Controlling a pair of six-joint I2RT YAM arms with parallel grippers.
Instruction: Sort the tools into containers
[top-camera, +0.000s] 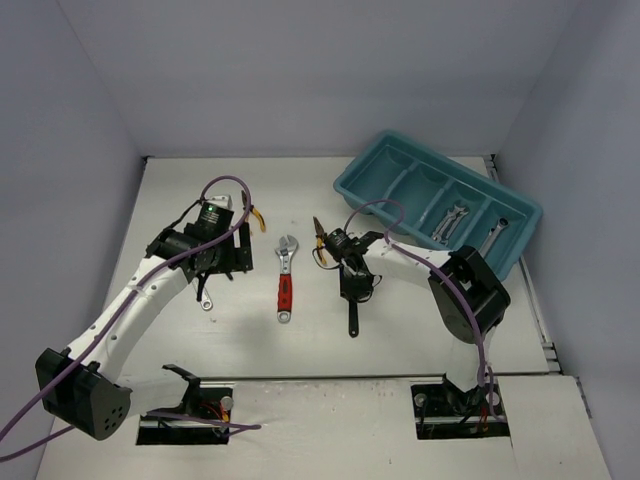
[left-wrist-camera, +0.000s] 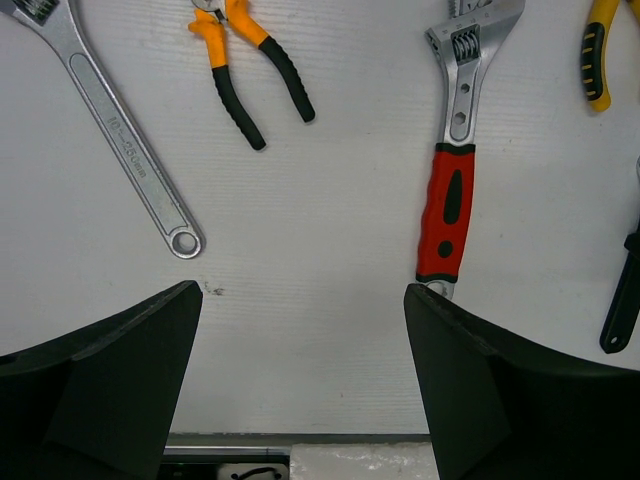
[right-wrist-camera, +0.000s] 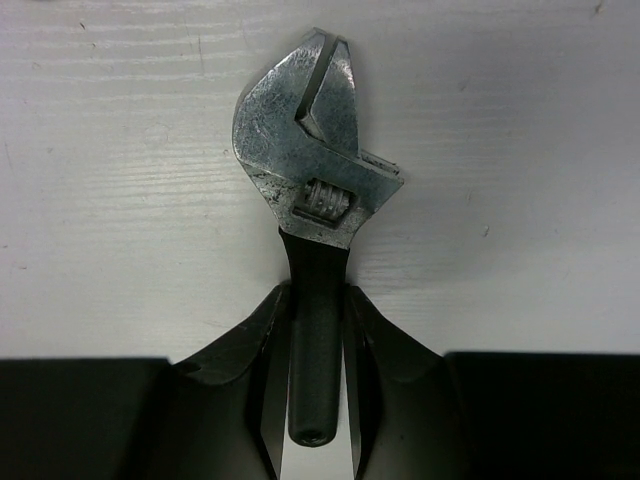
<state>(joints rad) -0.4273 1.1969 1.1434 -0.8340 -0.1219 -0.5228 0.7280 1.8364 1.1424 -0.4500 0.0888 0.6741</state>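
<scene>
My right gripper (right-wrist-camera: 316, 305) is shut on the black handle of an adjustable wrench (right-wrist-camera: 312, 170), whose silver head lies ahead of the fingers, at or just above the table. In the top view this gripper (top-camera: 352, 284) is mid-table and the wrench handle (top-camera: 353, 320) sticks out toward the near side. My left gripper (left-wrist-camera: 303, 335) is open and empty over bare table, left of mid-table in the top view (top-camera: 215, 258). A red-handled adjustable wrench (left-wrist-camera: 447, 200), a silver wrench (left-wrist-camera: 112, 112) and orange-handled pliers (left-wrist-camera: 245, 65) lie ahead of it. The teal tray (top-camera: 372, 178) stands at the far right with wrenches (top-camera: 452, 222) in it.
A second pair of yellow-handled pliers (top-camera: 318, 240) lies just beyond the right gripper. The red-handled wrench (top-camera: 286, 282) lies between the two grippers. The silver wrench's end (top-camera: 206, 300) shows under the left arm. White walls close the table's far, left and right sides.
</scene>
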